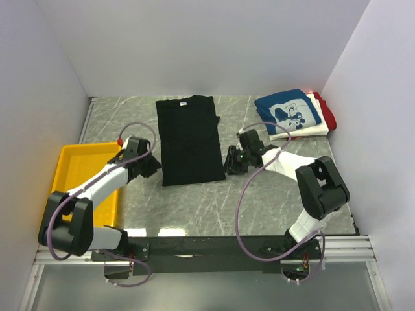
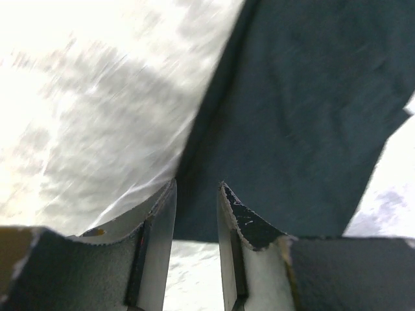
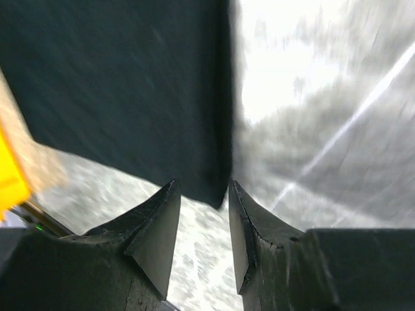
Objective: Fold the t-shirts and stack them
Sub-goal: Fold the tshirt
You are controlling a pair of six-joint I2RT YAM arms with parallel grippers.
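Note:
A black t-shirt lies flat on the marble table, folded lengthwise into a tall strip. My left gripper is open and empty at its lower left corner; in the left wrist view the shirt lies just beyond my fingertips. My right gripper is open and empty at the lower right corner; the shirt's corner sits just ahead of its jaws. A stack of folded shirts, blue with white cartoon print over white and red, lies at the back right.
A yellow plastic tray sits at the left edge of the table, beside my left arm. White walls close in the table on the left, back and right. Bare marble lies in front of the black shirt.

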